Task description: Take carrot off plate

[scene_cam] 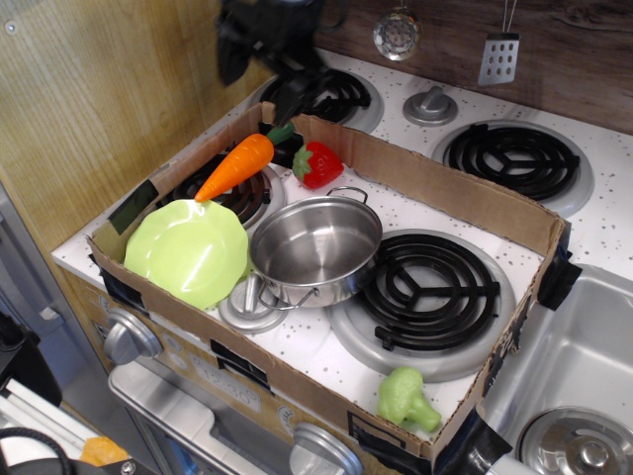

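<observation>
**Carrot lies clear of plate**

The carrot [235,165] is seen at the plate's [186,252] 12 o'clock, on the burner. It is judged light, stiff, slippery; mid-body is best gripped. The blurred gripper [267,45] holds nothing; its width cannot be told.

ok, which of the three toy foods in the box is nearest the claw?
The carrot, orange with a green stem, lying on the back-left burner below the claw. The red strawberry sits just right of it; the green broccoli is at the front corner.
</observation>
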Robot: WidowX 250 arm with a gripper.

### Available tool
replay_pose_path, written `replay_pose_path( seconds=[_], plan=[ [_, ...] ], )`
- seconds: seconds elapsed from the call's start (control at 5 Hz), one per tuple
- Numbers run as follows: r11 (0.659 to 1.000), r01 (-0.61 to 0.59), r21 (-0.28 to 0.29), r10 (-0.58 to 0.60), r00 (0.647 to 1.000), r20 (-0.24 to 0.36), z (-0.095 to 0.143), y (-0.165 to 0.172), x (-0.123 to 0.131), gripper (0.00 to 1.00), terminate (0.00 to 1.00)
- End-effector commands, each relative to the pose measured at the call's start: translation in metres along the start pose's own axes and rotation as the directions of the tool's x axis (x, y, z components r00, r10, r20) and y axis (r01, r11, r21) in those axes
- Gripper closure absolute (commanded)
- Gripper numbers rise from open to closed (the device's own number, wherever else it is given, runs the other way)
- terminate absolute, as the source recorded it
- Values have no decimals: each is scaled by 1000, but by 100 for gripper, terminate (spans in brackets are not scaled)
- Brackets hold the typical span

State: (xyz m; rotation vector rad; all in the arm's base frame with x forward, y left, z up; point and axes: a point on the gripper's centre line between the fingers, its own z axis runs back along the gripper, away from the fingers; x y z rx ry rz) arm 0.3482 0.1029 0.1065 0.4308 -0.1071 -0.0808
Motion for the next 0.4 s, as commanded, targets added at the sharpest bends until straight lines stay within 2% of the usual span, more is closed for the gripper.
replay_pose_path(
  seconds=[0.0, 0.2],
  plan=[
    [994, -85, -62, 84, 996, -23, 31, 0, 4, 0, 0],
    [994, -85, -62, 84, 996, -23, 31, 0, 4, 0, 100]
  ],
)
